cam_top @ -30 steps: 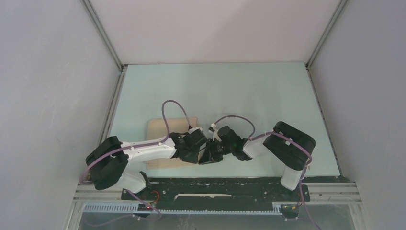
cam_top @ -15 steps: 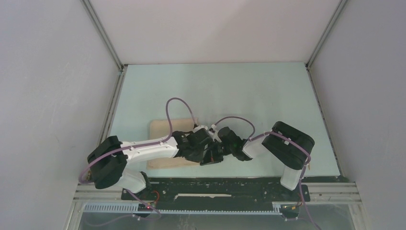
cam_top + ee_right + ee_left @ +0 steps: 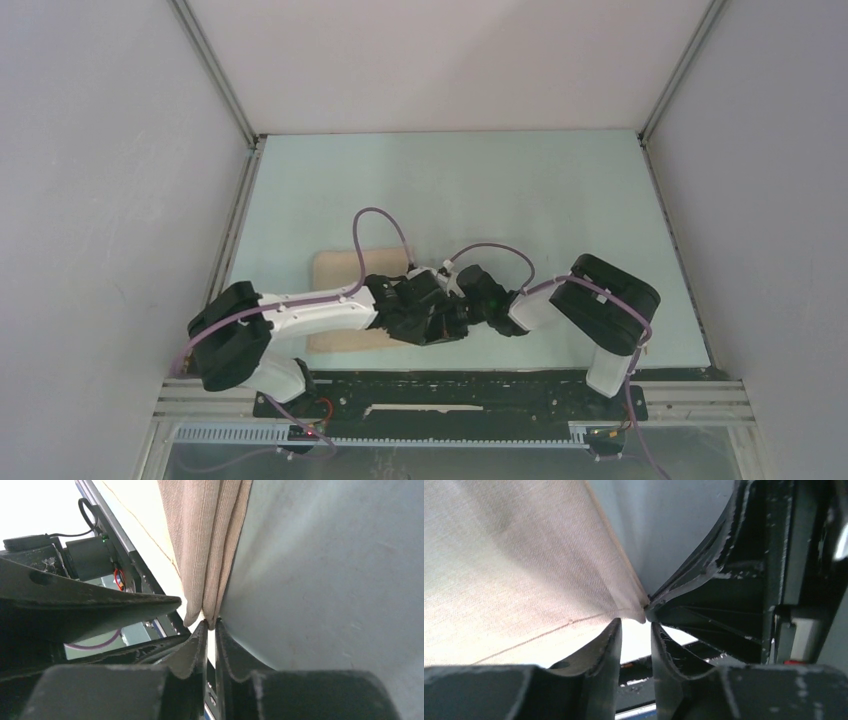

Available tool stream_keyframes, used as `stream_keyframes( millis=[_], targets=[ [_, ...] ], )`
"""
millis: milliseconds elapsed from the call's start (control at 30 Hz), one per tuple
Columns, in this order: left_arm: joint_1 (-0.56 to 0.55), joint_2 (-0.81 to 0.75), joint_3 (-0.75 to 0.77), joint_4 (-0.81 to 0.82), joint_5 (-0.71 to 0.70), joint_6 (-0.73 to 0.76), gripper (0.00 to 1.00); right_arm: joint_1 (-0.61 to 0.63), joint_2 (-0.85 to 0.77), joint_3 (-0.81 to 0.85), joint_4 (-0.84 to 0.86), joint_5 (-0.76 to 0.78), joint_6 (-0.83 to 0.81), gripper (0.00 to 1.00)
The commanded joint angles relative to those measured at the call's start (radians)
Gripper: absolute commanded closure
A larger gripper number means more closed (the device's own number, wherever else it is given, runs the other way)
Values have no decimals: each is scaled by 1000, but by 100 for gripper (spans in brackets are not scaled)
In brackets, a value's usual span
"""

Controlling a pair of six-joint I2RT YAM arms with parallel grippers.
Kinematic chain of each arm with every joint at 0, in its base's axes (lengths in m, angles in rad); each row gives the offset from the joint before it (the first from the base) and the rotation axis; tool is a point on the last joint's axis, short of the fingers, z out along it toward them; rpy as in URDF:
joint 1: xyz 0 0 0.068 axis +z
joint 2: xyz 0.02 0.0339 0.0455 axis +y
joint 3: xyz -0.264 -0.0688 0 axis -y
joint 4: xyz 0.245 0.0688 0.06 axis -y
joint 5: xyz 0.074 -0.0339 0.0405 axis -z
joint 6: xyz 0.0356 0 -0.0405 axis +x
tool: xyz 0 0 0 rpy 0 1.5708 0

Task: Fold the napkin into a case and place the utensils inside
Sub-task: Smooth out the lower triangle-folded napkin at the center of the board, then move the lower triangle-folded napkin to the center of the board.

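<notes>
The beige napkin (image 3: pixel 335 268) lies folded at the table's near left, mostly hidden under my left arm. Both grippers meet at its right corner. In the right wrist view the napkin (image 3: pixel 200 540) hangs as doubled layers, and my right gripper (image 3: pixel 211 624) is shut on their lower tip. In the left wrist view the napkin (image 3: pixel 514 570) fills the upper left. My left gripper (image 3: pixel 635 625) is open just below the corner, with a bare gap between its fingers. From above, the left gripper (image 3: pixel 435 325) and right gripper (image 3: pixel 452 320) overlap. The utensils are out of view.
The pale green table (image 3: pixel 500 190) runs back to white walls on three sides. A black rail (image 3: pixel 450 385) with the arm bases lines the near edge. Purple cables loop above both wrists.
My left arm has moved only slightly right, its gripper still against the right one at the napkin's corner. The right arm has barely moved.
</notes>
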Motion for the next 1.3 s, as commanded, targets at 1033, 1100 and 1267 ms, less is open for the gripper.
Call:
stream_keyframes(
  millis=[1033, 1100, 1267],
  targets=[
    [183, -638, -31, -231, -78, 14, 56, -90, -29, 175, -504, 8, -230, 100],
    [193, -642, -33, -231, -83, 24, 56, -154, -41, 206, -678, -29, -337, 100],
    [223, -649, -66, -193, -67, 50, 56, -331, -37, 297, -1060, -26, -555, 100]
  ],
)
